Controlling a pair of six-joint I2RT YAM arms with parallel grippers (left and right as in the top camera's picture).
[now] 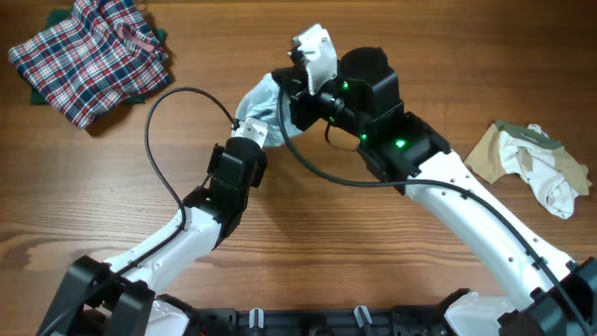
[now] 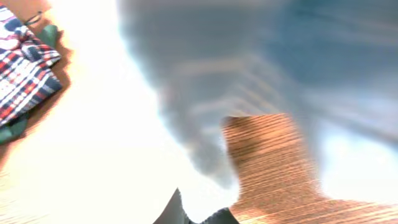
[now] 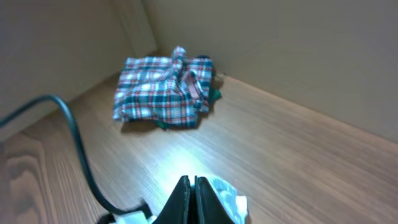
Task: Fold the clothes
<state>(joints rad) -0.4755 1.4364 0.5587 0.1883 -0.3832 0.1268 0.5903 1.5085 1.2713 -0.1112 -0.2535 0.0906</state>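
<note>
The left tool point(image 1: 253, 129) and right tool point(image 3: 193, 198) are each pinching the pale cloth point(image 1: 264, 96), hiding most of it; up close it is blurring out.

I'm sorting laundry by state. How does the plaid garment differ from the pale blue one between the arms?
The plaid garment lies far left, untouched; the pale blue garment is bunched centrally, held by the left end effector and right end effector. The plaid garment is boldly checked; the pale blue one looks nearly plain. The plaid one is folded compactly; the pale blue one is crumpled, unfolded.
</note>
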